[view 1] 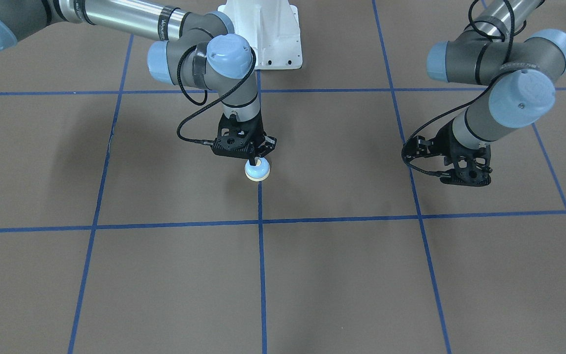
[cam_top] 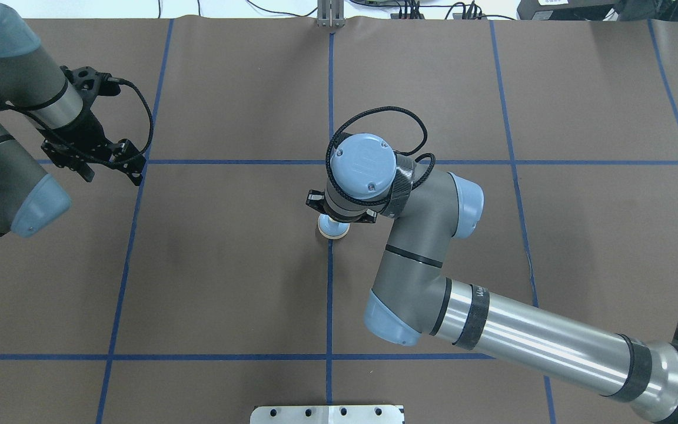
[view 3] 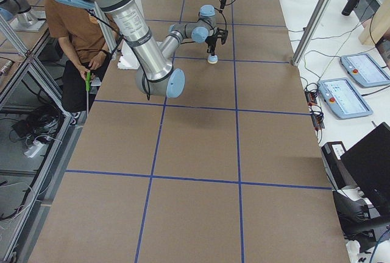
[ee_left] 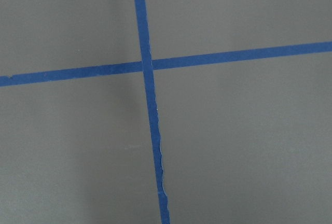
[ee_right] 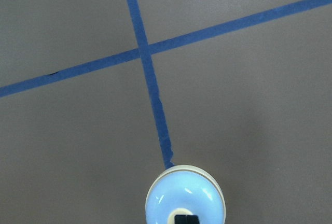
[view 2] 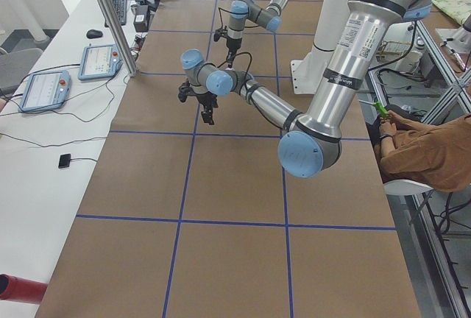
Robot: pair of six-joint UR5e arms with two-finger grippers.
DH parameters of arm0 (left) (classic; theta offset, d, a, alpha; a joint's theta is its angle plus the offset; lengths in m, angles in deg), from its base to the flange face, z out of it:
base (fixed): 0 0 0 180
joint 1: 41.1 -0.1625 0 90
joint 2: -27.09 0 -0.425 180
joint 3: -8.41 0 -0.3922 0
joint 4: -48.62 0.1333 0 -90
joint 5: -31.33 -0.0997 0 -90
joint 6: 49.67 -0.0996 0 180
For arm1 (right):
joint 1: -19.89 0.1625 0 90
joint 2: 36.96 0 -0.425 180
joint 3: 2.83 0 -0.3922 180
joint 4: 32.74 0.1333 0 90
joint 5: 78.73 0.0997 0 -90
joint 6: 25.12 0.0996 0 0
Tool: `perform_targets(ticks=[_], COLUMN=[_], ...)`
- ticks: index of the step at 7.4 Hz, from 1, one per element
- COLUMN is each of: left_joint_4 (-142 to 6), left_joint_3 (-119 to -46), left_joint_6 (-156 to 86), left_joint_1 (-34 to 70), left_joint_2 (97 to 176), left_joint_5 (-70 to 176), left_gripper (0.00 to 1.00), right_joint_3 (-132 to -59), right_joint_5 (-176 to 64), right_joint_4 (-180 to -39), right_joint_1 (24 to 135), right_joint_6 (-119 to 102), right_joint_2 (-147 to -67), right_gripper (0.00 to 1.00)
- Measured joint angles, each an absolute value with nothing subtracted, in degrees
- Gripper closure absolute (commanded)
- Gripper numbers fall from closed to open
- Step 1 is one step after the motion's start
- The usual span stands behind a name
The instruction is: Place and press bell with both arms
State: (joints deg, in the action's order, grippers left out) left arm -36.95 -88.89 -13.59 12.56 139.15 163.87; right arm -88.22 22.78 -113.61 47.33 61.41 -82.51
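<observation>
Placing nearly done: right gripper (view 1: 253, 163) pinches bell (view 1: 258, 172) on table (view 1: 342, 275); next, release, then left gripper (view 1: 465, 174) (fully open) presses.

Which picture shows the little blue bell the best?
The right wrist view: the bell is close up, dome and button clear, cropped below. Front-facing shows it whole but small, overhead half hidden under the right arm, exterior right tiny. I cannot find it in the other two.

light: bright, even | shadows: soft, faint — focus: sharp
</observation>
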Motion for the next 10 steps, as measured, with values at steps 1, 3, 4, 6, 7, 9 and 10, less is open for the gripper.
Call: perform_targets(ticks=[1, 3, 4, 6, 7, 9, 10], left_joint_4=[-37.0, -37.0, -37.0, -37.0, -37.0, -37.0, -37.0], left_joint_3=[-88.9, -88.9, -88.9, -89.0, -89.0, -89.2, -90.0], left_joint_6=[-13.6, -13.6, -13.5, -13.5, -13.5, -13.6, -13.8], left_joint_1=[12.5, 12.5, 12.5, 12.5, 12.5, 12.7, 12.9], left_joint_2=[139.2, 139.2, 139.2, 139.2, 139.2, 139.2, 138.8], left_joint_5=[163.9, 163.9, 163.9, 163.9, 164.0, 164.2, 164.3], left_gripper=[0.01, 0.01, 0.01, 0.01, 0.01, 0.01, 0.01], right_joint_3=[-87.7, -87.2, -87.0, -88.4, -89.8, -95.1, -99.1], right_joint_5=[22.8, 22.8, 22.9, 26.4, 29.1, 33.7, 36.6], right_joint_4=[-113.0, -111.6, -111.4, -111.3, -111.5, -111.7, -111.7], right_joint_1=[47.3, 47.3, 47.3, 48.6, 49.9, 54.0, 57.3], right_joint_6=[61.4, 61.5, 61.5, 61.5, 61.5, 60.5, 57.7], right_joint_2=[-82.5, -82.5, -82.3, -82.0, -82.5, -87.6, -92.3], right_gripper=[1.00, 1.00, 1.00, 1.00, 1.00, 1.00, 1.00])
